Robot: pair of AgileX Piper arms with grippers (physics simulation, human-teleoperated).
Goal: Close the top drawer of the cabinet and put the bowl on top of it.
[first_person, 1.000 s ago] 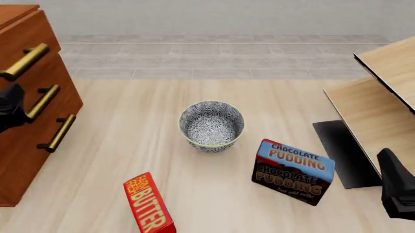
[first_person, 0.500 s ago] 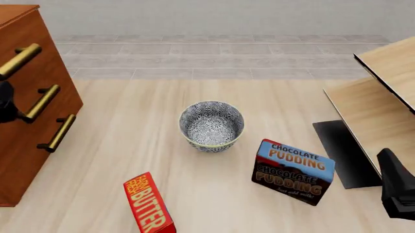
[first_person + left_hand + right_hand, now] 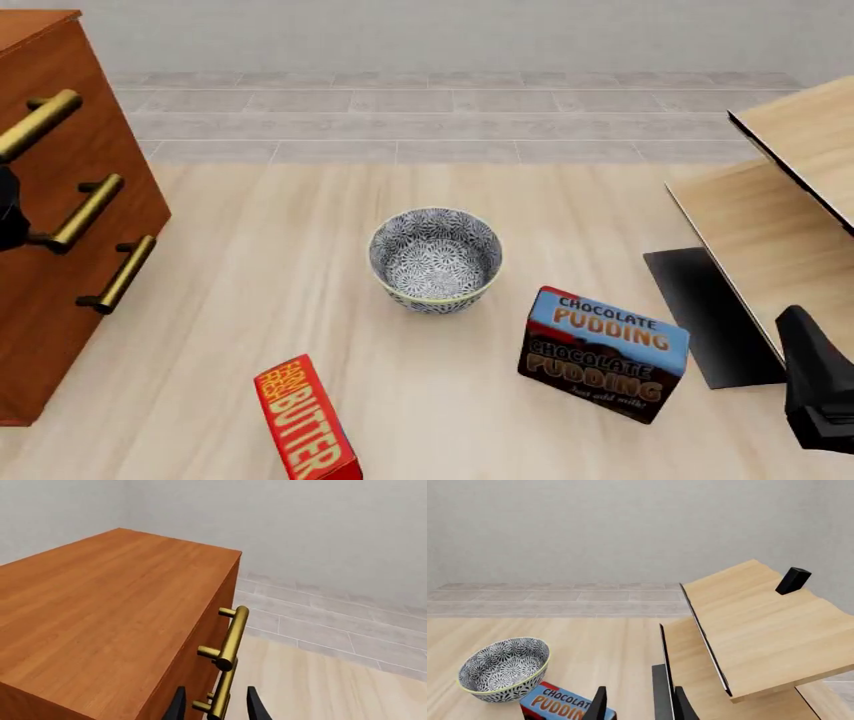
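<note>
top drawer sits flush at frame left; left gripper spread at its handle; bowl centre; right gripper spread.

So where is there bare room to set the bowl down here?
The cabinet top is bare wood all over. On the table, free patches lie between cabinet and bowl, and beyond the bowl. Nearer, the butter box and pudding box crowd things.

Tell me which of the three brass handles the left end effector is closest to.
The top handle. The left end effector sits right beside it at the view's left edge, while the middle handle and bottom handle stand clear.
</note>
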